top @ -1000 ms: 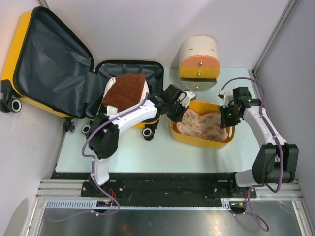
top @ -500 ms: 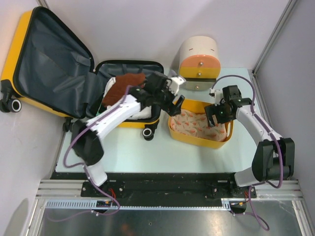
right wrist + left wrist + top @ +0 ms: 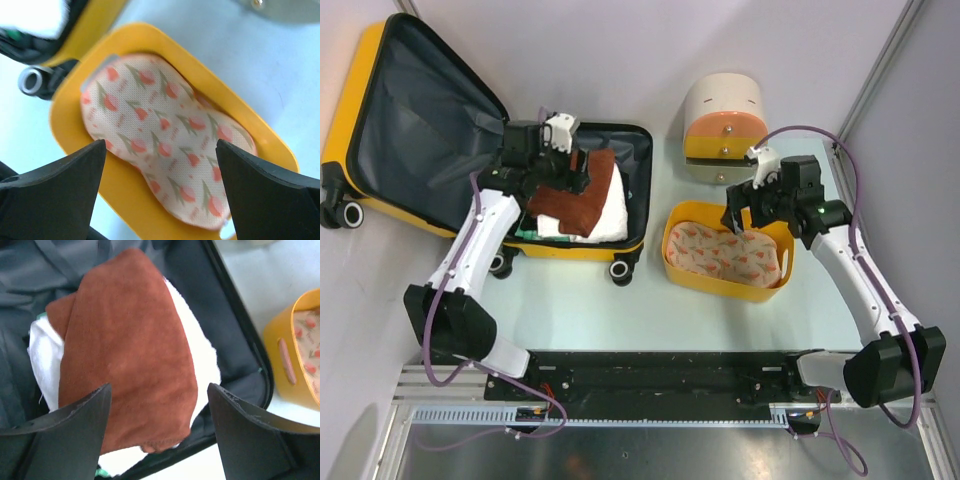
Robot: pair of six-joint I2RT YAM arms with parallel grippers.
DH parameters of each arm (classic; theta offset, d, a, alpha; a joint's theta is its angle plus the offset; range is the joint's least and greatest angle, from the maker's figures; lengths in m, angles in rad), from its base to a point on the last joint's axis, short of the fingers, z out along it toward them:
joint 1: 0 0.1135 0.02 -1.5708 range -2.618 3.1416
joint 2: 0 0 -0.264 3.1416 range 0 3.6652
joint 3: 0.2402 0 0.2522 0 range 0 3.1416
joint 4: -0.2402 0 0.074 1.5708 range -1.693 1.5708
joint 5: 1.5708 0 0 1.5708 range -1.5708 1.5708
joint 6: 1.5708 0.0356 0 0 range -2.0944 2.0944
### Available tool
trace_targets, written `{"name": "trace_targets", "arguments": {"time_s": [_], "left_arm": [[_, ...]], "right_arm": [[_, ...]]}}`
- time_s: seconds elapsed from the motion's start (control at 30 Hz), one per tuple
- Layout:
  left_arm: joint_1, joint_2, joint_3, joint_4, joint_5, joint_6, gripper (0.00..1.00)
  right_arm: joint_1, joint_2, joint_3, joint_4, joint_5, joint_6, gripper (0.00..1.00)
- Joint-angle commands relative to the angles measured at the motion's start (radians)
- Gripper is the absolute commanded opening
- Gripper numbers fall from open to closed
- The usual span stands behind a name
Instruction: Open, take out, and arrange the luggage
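The luggage point(image 3: 415, 110) lies open at the back left, its dark-lined lid tilted up and its yellow shell showing at the edges. In its lower half a brown cloth point(image 3: 582, 195) rests on a folded white towel point(image 3: 610, 215). My left gripper point(image 3: 576, 170) hovers open over that pile; the left wrist view has the brown cloth point(image 3: 125, 350) and white towel point(image 3: 202, 357) below my left gripper point(image 3: 159, 412), which holds nothing. My right gripper point(image 3: 741, 208) stands open over a floral cloth point(image 3: 165, 150) lying in the yellow bin point(image 3: 125, 205), apart from it.
The yellow bin point(image 3: 672, 268) sits right of the luggage, close to its wheels point(image 3: 621, 271). A cream-and-orange drawer cabinet point(image 3: 723, 125) stands at the back behind the bin. A metal frame post point(image 3: 875, 75) rises at the back right.
Both grippers have opened and left the floral cloth in the bin. My left arm swung from the bin back over the luggage. My right gripper pulled up and back from the bin.
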Motion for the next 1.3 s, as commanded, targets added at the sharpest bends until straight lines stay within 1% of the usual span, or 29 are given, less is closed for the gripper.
{"name": "trace_targets", "arguments": {"time_s": [0.0,0.03,0.07,0.1,0.13,0.17,0.2,0.23,0.27,0.33,0.37,0.43,0.47,0.67,0.73,0.83,0.93,1.03,1.13,1.17,1.27], "left_arm": [[0.104,-0.055,-0.038,-0.095,0.208,0.132,0.80],[0.115,-0.070,-0.058,-0.123,0.253,0.184,0.79],[0.120,-0.086,-0.070,-0.146,0.278,0.278,0.79],[0.124,-0.107,-0.082,-0.188,0.313,0.327,0.79],[0.123,-0.141,-0.114,-0.200,0.315,0.369,0.79],[0.121,-0.159,-0.131,-0.204,0.307,0.431,0.79],[0.121,-0.173,-0.147,-0.206,0.309,0.462,0.79],[0.120,-0.185,-0.171,-0.207,0.304,0.494,0.79],[0.120,-0.184,-0.180,-0.210,0.302,0.575,0.79],[0.115,-0.170,-0.193,-0.235,0.290,0.671,0.79],[0.106,-0.153,-0.196,-0.235,0.278,0.743,0.78],[0.089,-0.143,-0.211,-0.236,0.237,0.815,0.78],[0.072,-0.135,-0.219,-0.235,0.221,0.875,0.78],[0.054,-0.069,-0.226,-0.220,0.177,0.987,0.80],[0.049,-0.048,-0.225,-0.210,0.171,0.999,0.80],[0.032,-0.014,-0.237,-0.187,0.132,1.028,0.78],[0.017,-0.005,-0.277,-0.129,0.076,1.038,0.74],[0.009,-0.009,-0.309,-0.066,0.040,1.036,0.68],[0.008,-0.015,-0.308,-0.040,0.037,1.019,0.49],[0.009,-0.017,-0.302,-0.039,0.040,1.010,0.36],[0.009,-0.043,-0.277,-0.039,0.058,0.973,0.24]], "right_arm": [[0.046,0.038,0.069,0.193,-0.151,0.133,0.95],[0.059,0.058,0.077,0.213,-0.165,0.189,0.95],[0.073,0.075,0.082,0.234,-0.182,0.213,0.92],[0.110,0.113,0.086,0.277,-0.204,0.240,0.91],[0.130,0.131,0.091,0.303,-0.215,0.277,0.90],[0.147,0.150,0.092,0.351,-0.220,0.302,0.89],[0.187,0.170,0.094,0.371,-0.223,0.319,0.89],[0.201,0.203,0.102,0.389,-0.238,0.331,0.89],[0.216,0.222,0.105,0.415,-0.255,0.339,0.89],[0.240,0.256,0.111,0.428,-0.258,0.334,0.88],[0.241,0.263,0.120,0.429,-0.258,0.340,0.88],[0.238,0.279,0.129,0.423,-0.260,0.337,0.88],[0.236,0.280,0.132,0.417,-0.255,0.331,0.88],[0.227,0.280,0.132,0.405,-0.249,0.328,0.88],[0.228,0.279,0.132,0.406,-0.249,0.328,0.88],[0.227,0.279,0.134,0.405,-0.245,0.325,0.88],[0.221,0.279,0.137,0.396,-0.240,0.322,0.88],[0.216,0.274,0.137,0.386,-0.234,0.314,0.88],[0.212,0.274,0.139,0.380,-0.232,0.313,0.88],[0.211,0.274,0.139,0.380,-0.234,0.313,0.88],[0.208,0.273,0.139,0.380,-0.234,0.310,0.88]]}}
